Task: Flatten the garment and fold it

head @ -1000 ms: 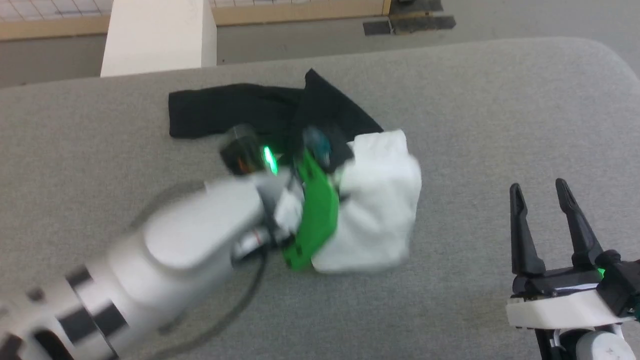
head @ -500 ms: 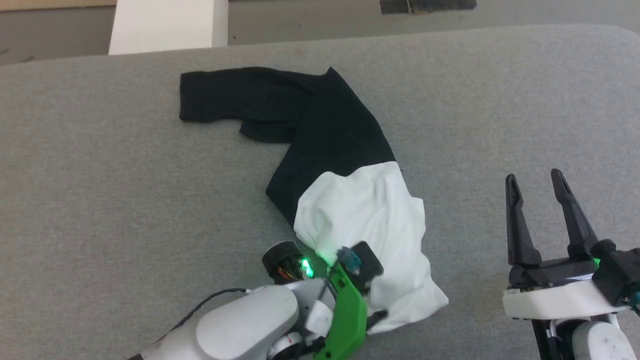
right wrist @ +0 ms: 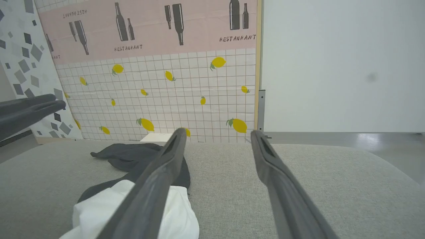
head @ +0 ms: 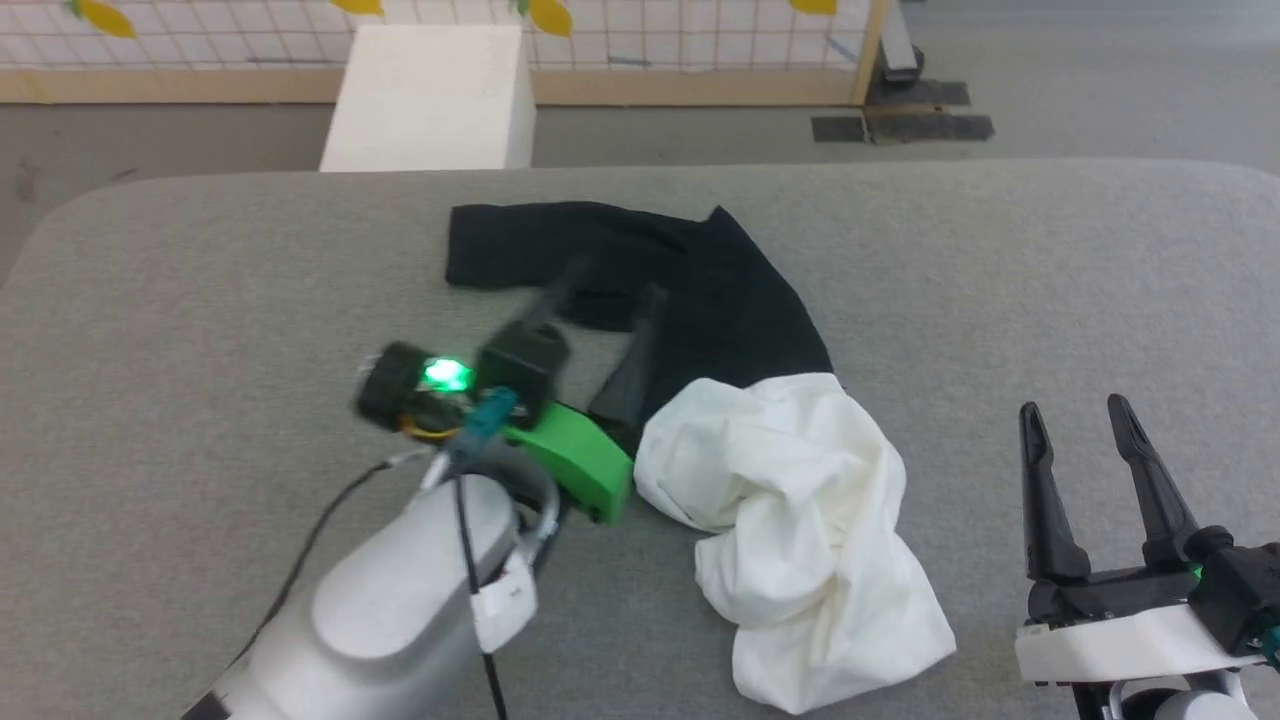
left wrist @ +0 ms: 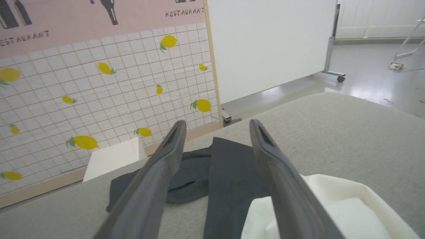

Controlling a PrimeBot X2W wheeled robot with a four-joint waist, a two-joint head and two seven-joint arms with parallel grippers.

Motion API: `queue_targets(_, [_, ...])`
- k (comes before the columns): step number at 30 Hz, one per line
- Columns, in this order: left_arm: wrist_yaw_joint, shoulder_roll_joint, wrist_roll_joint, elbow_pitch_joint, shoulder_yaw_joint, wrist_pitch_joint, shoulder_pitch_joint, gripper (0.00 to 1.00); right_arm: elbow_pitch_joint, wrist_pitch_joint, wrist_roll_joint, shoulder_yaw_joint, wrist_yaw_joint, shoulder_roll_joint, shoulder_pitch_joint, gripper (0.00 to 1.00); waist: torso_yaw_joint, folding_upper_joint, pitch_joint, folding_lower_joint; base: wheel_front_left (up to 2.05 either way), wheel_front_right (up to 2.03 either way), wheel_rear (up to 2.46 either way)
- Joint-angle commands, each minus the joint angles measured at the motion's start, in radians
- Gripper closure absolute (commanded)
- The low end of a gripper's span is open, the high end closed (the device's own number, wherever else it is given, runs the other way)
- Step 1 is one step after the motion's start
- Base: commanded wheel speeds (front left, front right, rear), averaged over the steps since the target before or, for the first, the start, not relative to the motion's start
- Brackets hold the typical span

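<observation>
A grey worktop [head: 200,300] before a lemon-tiled wall [head: 200,40] carries the crumpled shirt [head: 790,480], near the middle. The left hand [head: 612,282] and right hand [head: 1073,408] both gape empty. The cloth looks thin and limp, so pinch a hem corner.

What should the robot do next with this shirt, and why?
Probably lower the left gripper and pinch the black sleeve under its open fingers, then draw it outward. The shirt is not flat yet: its white body lies crumpled in a heap and the sleeve lies bent and wrinkled. The right gripper sits open, off the cloth.
</observation>
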State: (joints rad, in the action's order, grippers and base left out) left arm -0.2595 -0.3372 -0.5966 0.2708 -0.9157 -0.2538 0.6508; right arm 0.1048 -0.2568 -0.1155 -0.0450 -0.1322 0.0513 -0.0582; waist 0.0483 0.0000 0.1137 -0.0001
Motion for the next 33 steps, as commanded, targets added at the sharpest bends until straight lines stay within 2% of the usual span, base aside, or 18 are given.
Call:
queue_targets(1, [-0.038,-0.001,0.029,-0.029,0.052,-0.007,-0.037,0.0,0.003,-0.005,-0.001,-0.004,0.002,-0.001,-0.011,0.0,0.024,0.0,-0.019,0.0001,0.0,0.0,0.0])
queue_targets(3, [-0.088,0.004,0.069,-0.083,0.158,-0.007,-0.092,0.0,0.004,-0.005,0.0,-0.008,0.002,-0.001,-0.015,0.0,0.031,0.0,-0.023,0.0001,0.0,0.0,0.0])
queue_targets(6, [-0.132,0.002,0.149,-0.145,0.298,-0.008,-0.187,0.0,0.002,-0.005,0.002,-0.009,0.002,-0.001,-0.018,0.0,0.034,0.0,-0.03,0.0001,0.0,0.0,0.0])
queue_targets(10, [-0.141,0.026,0.233,-0.195,0.451,-0.008,-0.321,0.0,-0.003,-0.005,0.0,-0.016,0.002,-0.001,-0.024,0.0,0.031,0.0,-0.043,0.0001,0.0,0.0,0.0])
queue_targets(14, [-0.102,0.062,0.296,-0.204,0.557,-0.008,-0.436,0.0,-0.014,-0.005,-0.004,-0.015,0.002,-0.001,-0.033,0.0,0.022,0.0,-0.06,0.0001,0.0,0.0,0.0])
queue_targets(15, [-0.048,0.09,0.344,-0.198,0.599,-0.008,-0.509,0.0,-0.019,-0.005,-0.008,-0.015,0.002,-0.001,-0.042,0.0,0.017,0.0,-0.072,0.0001,0.0,0.0,0.0])
queue_targets(18, [-0.008,0.124,0.38,-0.193,0.641,-0.008,-0.56,0.0,-0.02,-0.005,-0.01,-0.021,0.002,-0.001,-0.053,0.0,0.018,0.0,-0.081,0.0001,0.0,0.0,0.0])
queue_targets(22, [0.039,0.162,0.423,-0.186,0.679,-0.008,-0.595,0.0,-0.019,-0.005,-0.008,-0.03,0.002,-0.001,-0.062,0.0,0.023,0.0,-0.088,0.0001,0.0,0.0,0.0])
queue_targets(27, [0.074,0.196,0.464,-0.183,0.728,-0.008,-0.6,0.0,-0.003,-0.005,-0.009,-0.073,0.002,-0.001,-0.043,0.0,0.039,0.0,-0.082,0.0001,0.0,0.0,0.0])
queue_targets(28, [0.094,0.209,0.485,-0.19,0.753,-0.008,-0.585,0.0,0.014,-0.005,-0.01,-0.121,0.002,-0.001,0.017,0.0,0.06,0.0,-0.06,0.0001,0.0,0.0,0.0])
queue_targets(33, [0.115,0.229,0.505,-0.198,0.787,-0.008,-0.561,0.0,-0.004,-0.005,-0.025,-0.124,0.002,0.073,0.213,0.0,0.094,0.0,-0.013,0.0001,0.0,0.0,0.0])
